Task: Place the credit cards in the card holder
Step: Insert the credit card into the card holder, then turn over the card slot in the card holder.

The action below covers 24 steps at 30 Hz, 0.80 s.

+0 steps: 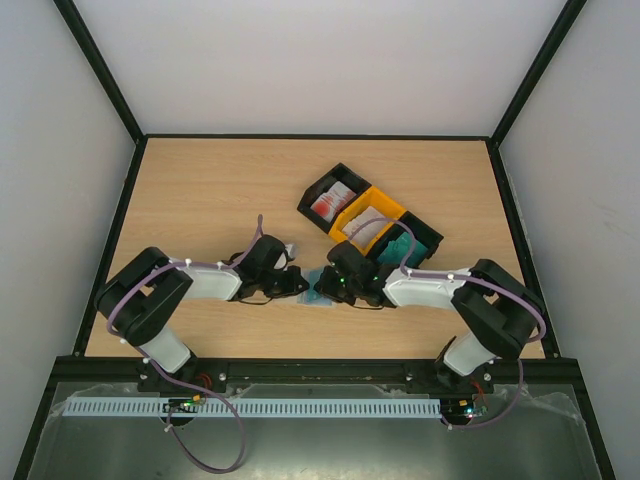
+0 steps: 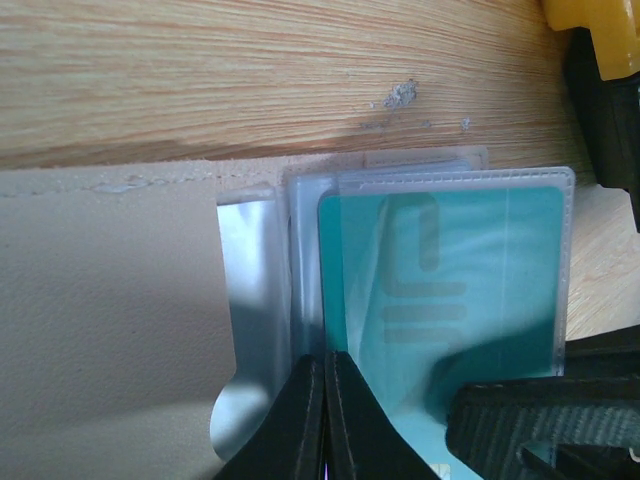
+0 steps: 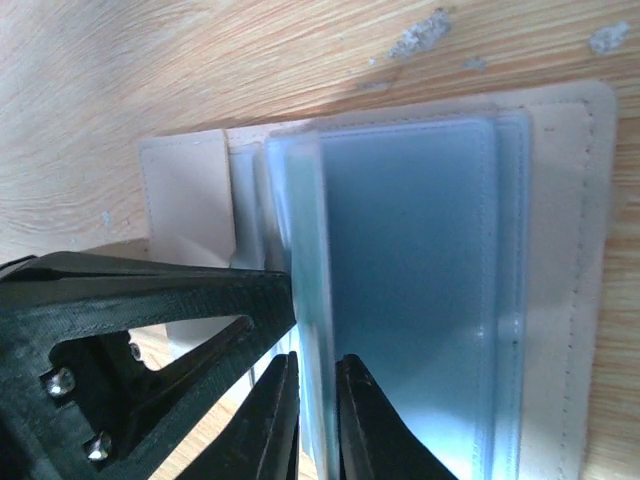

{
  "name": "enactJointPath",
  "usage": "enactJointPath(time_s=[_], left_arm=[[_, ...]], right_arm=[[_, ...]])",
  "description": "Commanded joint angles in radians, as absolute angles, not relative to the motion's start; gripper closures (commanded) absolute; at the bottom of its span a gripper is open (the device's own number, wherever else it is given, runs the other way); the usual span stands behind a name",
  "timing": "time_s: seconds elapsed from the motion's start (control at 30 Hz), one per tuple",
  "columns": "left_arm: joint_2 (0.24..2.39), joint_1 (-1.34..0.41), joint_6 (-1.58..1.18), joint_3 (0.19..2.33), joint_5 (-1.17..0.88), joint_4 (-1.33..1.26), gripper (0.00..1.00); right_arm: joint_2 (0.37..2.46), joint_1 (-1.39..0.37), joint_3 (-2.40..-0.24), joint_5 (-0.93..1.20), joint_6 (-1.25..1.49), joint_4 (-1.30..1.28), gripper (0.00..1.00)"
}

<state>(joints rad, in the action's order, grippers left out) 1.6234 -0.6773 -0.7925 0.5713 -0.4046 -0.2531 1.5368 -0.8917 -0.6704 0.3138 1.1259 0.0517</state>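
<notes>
The beige card holder (image 2: 100,300) lies open on the table, its clear sleeves fanned out; in the top view it is mostly hidden under both grippers (image 1: 318,301). A teal credit card (image 2: 450,280) sits partly inside one sleeve. My left gripper (image 2: 325,358) is shut, pinching the edge of a clear sleeve beside the card's left edge. My right gripper (image 3: 318,358) has its jaws drawn narrow on a thin teal sheet seen edge-on, the credit card, over the holder (image 3: 560,250). The two grippers meet tip to tip (image 1: 298,285) (image 1: 328,285).
Three open bins stand in a diagonal row behind the grippers: a black bin (image 1: 330,200) with white and red cards, an orange bin (image 1: 368,222) with pale cards, and a black bin (image 1: 412,240) with teal cards. The orange bin's corner (image 2: 595,30) is close by.
</notes>
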Motion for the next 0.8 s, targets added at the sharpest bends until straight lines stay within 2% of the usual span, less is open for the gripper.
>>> enactJointPath(time_s=[0.0, 0.17, 0.23, 0.3, 0.4, 0.47, 0.77], left_arm=[[1.625, -0.667, -0.775, 0.534, -0.306, -0.069, 0.95], [1.533, -0.667, -0.773, 0.591, -0.300, 0.008, 0.87], [1.491, -0.667, -0.775, 0.616, -0.285, 0.062, 0.80], [1.451, -0.667, -0.775, 0.646, -0.265, 0.112, 0.74], [1.395, -0.667, -0.770, 0.689, -0.231, 0.180, 0.66], [1.365, -0.666, -0.770, 0.715, -0.194, 0.226, 0.63], [1.233, -0.615, -0.781, 0.741, -0.059, 0.328, 0.58]], right_arm=[[1.572, -0.896, -0.702, 0.286, 1.107, 0.051, 0.91], [1.572, -0.894, -0.731, 0.260, 1.064, 0.005, 0.95], [1.572, -0.895, -0.754, 0.252, 1.041, -0.020, 0.95], [1.570, -0.896, -0.777, 0.261, 1.017, -0.034, 0.88], [1.568, -0.897, -0.793, 0.318, 0.985, -0.001, 0.72], [1.569, -0.896, -0.796, 0.361, 0.981, 0.037, 0.65], [1.628, -0.917, -0.831, 0.473, 0.982, 0.149, 0.57]])
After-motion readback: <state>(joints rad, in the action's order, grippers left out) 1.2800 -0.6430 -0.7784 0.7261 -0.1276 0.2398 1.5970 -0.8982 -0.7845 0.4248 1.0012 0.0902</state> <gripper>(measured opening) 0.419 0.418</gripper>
